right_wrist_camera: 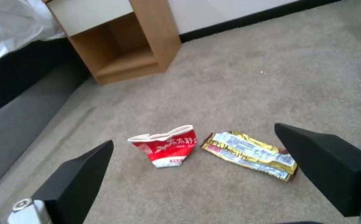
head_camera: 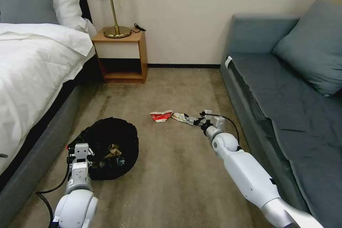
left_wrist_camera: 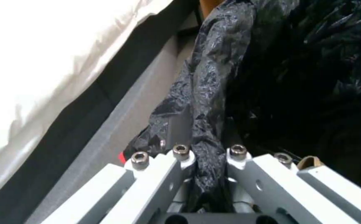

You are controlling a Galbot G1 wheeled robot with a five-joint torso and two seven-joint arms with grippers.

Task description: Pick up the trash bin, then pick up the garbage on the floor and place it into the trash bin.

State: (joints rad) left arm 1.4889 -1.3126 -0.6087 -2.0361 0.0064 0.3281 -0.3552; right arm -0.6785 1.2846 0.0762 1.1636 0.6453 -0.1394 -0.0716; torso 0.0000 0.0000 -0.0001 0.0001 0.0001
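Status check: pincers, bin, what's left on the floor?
Left pincer shut on trash bin liner. Right pincer open, low over red-and-white cup and snack wrapper on carpet. Nothing blocking.

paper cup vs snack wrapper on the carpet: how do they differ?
The paper cup is red and white; the snack wrapper is shiny gold. The cup is crushed flat with its mouth pressed together; the wrapper lies flat and long. The wrapper lies closer to the open right gripper than the cup. Both lie loose on the carpet, untouched.
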